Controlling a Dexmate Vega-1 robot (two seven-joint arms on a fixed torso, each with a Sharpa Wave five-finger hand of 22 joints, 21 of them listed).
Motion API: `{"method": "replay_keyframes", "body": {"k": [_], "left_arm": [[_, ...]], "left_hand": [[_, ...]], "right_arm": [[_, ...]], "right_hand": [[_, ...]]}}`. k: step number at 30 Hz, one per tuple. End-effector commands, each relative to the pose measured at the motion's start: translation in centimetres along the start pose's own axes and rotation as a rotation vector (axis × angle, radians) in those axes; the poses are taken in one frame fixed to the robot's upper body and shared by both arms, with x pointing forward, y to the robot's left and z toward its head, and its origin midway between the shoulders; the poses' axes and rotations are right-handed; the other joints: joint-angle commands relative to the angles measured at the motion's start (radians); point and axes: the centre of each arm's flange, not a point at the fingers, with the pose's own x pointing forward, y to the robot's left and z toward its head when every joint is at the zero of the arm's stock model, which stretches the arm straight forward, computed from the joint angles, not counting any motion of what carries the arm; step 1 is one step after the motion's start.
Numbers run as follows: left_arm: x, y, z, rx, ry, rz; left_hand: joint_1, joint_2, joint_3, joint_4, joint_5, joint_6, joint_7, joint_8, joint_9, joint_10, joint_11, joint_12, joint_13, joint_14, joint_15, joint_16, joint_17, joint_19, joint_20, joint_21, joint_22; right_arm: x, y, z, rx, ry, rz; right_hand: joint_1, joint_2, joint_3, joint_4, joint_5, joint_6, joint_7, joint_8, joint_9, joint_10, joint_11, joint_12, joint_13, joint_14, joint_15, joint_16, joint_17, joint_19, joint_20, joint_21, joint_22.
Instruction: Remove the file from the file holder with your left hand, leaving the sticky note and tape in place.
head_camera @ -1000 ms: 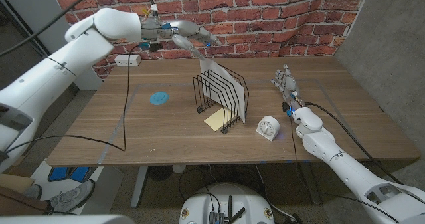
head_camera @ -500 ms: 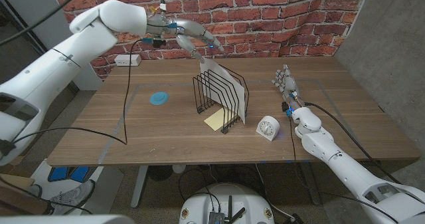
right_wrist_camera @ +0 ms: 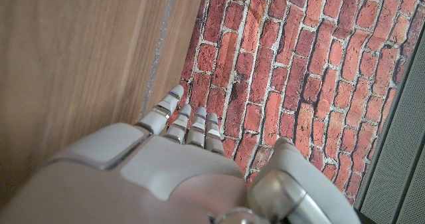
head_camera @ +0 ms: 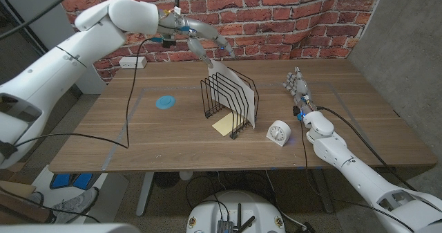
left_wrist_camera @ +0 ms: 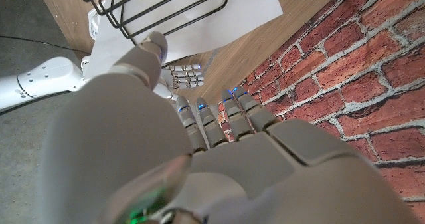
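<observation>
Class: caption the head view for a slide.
Left hand reaches over the file in the wire holder; right hand waits.

We see the white file [head_camera: 238, 88] standing tilted in the black wire file holder [head_camera: 228, 100] at mid counter, its top corner sticking up above the wires. A yellow sticky note [head_camera: 223, 126] lies at the holder's front foot, the white timer [head_camera: 279, 133] just beside.

File holder [head_camera: 230, 103] standing mid-table [head_camera: 173, 140]; file [head_camera: 235, 88] sitting in its right-hand slots, top corner sticking up. Sticky note [head_camera: 223, 126] lying under holder's front end. Timer [head_camera: 279, 133] sitting right of holder. My left hand [head_camera: 204, 39] hovering above file's corner; my right hand [head_camera: 298, 86] standing behind and right of timer.
</observation>
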Motion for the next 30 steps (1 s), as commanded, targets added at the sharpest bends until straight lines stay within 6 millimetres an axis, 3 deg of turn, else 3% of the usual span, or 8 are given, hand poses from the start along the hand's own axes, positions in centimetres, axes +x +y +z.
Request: {"method": "replay_keyframes", "body": {"k": [1, 30], "left_arm": [[0.7, 0.2, 1.6, 0.124, 0.002, -0.033], [2.6, -1.9, 3.5, 0.259, 0.016, 0.026]], "left_hand": [[0.014, -0.002, -0.007, 0.000, -0.005, 0.013, -0.001, -0.002, 0.004, 0.014, 0.001, 0.004, 0.002, 0.011, -0.175, 0.001, 0.002, -0.004, -0.167, -0.001, 0.003], [0.042, 0.019, -0.072, 0.008, -0.005, 0.106, 0.010, 0.009, 0.004, 0.119, 0.004, 0.015, 0.002, 0.096, -0.174, 0.009, 0.003, 0.015, -0.166, 0.007, 0.004]], "right_arm": [[0.0, 0.0, 0.1, -0.002, 0.004, -0.006], [-0.8, -0.6, 0.1, -0.005, 0.011, -0.007]], "right_hand": [[-0.007, 0.026, 0.007, -0.003, 0.010, 0.007, 0.002, 0.002, 0.003, 0.012, 0.001, 0.004, -0.001, 0.007, 0.001, 0.008, 0.001, 0.010, -0.001, 0.000, 0.003], [-0.008, 0.026, 0.010, -0.003, 0.009, 0.015, -0.003, 0.003, 0.003, 0.016, -0.001, 0.003, -0.001, 0.011, 0.000, 0.009, -0.007, 0.017, -0.001, 0.001, 0.003]]}}
